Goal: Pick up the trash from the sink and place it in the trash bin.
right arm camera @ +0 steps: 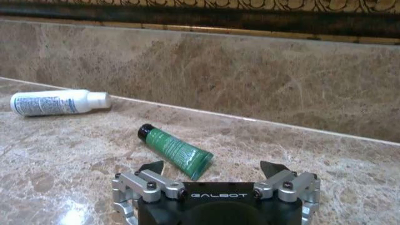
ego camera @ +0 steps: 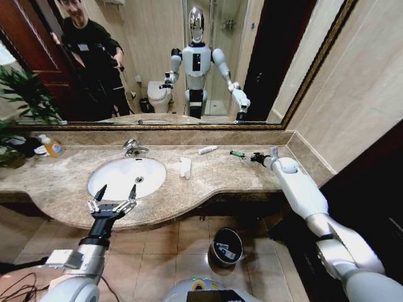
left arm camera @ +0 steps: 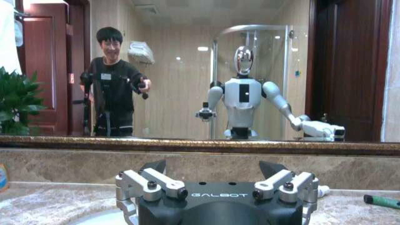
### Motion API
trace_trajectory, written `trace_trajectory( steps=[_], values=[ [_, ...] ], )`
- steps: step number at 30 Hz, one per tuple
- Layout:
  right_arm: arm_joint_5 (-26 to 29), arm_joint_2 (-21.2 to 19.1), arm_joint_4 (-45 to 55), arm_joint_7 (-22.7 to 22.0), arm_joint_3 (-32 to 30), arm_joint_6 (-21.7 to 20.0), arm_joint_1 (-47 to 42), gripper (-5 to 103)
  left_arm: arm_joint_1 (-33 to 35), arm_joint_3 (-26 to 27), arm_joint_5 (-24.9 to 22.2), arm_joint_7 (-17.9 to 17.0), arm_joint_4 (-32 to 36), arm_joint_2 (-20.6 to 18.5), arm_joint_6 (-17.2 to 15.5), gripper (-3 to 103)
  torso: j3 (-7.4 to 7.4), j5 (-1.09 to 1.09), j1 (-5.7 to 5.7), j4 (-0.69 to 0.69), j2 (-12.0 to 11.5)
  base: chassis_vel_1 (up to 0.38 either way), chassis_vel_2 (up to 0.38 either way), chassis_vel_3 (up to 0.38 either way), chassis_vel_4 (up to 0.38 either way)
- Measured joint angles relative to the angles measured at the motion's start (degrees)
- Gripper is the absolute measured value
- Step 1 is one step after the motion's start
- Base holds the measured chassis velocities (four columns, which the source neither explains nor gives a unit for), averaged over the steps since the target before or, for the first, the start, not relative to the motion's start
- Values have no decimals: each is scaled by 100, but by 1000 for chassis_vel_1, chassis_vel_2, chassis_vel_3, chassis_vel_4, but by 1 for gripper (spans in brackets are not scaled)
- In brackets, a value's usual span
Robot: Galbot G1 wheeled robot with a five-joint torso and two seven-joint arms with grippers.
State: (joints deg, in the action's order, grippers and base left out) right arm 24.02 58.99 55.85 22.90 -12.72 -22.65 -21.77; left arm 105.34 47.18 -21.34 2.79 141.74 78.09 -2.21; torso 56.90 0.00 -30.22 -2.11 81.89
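Trash is scattered along the marble counter rather than in the sink bowl itself, so let's take the sink as our marker. Just off its rim on the robot's right lies the folded white tissue. Farther out that way, toward the backsplash, sits a small white tube, and beyond that the little green tube, capped in black, lying flat on its side.

And that green one looks like the target! The right gripper is stretched well away from the sink, low over the counter with its jaws spread wide, nothing between them. From its wrist camera the green tube lies right ahead of the open fingers, angled across the gap, with the white tube farther off. Judging by that line-up, the jaws are held apart so they can close across the tube's narrow body.

Over at the sink's front edge, the left gripper hovers with its fingers apart too, empty, pointing toward the mirror. It seems to be waiting its turn, kept clear of the other arm's reach.

Down on the tiled floor, below the counter's front curve and to the robot's right of the sink, stands the trash bin, dark and round; something pale seems to lie inside. An orange-labelled soap bottle stands on the sink's far left. Not litter, so leave it.
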Motion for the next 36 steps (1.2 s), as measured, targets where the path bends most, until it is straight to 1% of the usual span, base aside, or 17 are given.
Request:
trace_trajectory(
  steps=[8,14,19,30,36],
  values=[
    [113,41,30,8,99,102,83,100,0,0,0,0,0,0,0,100,0,-1,0,0,0,0,0,0,0],
    [169,185,82,18,235,113,121,100,0,0,0,0,0,0,0,100,0,-1,0,0,0,0,0,0,0],
    [124,290,-117,21,246,162,265,100,0,0,0,0,0,0,0,100,0,-1,0,0,0,0,0,0,0],
    [26,308,-287,43,266,139,415,100,0,0,0,0,0,0,0,100,0,0,0,0,0,0,0,0,0],
    [-38,289,-282,177,280,101,415,100,0,0,0,0,0,0,0,100,0,-1,0,0,0,0,0,0,0]
  ],
)
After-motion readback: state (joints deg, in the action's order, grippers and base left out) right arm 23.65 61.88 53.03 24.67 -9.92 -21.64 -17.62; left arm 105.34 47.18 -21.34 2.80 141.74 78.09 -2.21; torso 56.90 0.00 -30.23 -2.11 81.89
